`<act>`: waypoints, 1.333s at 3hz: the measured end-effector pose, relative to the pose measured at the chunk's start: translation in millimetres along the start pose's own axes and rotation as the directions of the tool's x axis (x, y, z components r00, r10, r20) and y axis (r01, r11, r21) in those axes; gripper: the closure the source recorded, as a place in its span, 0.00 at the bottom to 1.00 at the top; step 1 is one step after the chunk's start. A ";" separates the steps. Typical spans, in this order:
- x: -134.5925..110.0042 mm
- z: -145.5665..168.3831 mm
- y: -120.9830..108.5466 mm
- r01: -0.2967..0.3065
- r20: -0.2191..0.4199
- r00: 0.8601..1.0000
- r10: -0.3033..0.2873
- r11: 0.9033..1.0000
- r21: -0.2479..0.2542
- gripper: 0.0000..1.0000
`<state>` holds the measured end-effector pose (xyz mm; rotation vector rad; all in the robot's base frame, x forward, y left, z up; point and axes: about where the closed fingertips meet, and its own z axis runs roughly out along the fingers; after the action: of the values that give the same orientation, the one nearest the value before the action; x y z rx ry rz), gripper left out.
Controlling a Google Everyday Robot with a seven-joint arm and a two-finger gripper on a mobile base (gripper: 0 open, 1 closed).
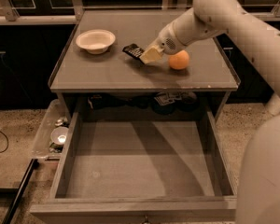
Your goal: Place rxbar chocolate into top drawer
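End effector (148,56) is holding the rxbar chocolate (132,50) just above the desk (107,73); a thin edge-hold is risking the bar slipping free before reaching the open top drawer (135,171) below.

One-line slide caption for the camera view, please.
Robot hand holding the rxbar chocolate just above the tabletop, between a white bowl and an orange ball, with the top drawer open below.

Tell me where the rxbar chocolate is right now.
In the camera view the rxbar chocolate is held just above the tabletop, between the white bowl and the orange ball, with the gripper at its end nearest the ball.
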<state>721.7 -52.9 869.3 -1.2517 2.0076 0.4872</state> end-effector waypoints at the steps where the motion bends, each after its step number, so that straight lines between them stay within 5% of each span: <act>1: 10.3 -60.5 7.2 0.037 0.099 0.994 -0.036 0.999 -0.012 1.00; 2: 39.6 -111.9 15.8 0.092 0.171 0.981 -0.088 0.996 -0.018 1.00; 4: 149.5 -181.8 63.0 0.182 0.149 0.975 -0.164 0.977 -0.114 1.00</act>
<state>557.2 -232.2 879.4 -1.4159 1.7559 0.6067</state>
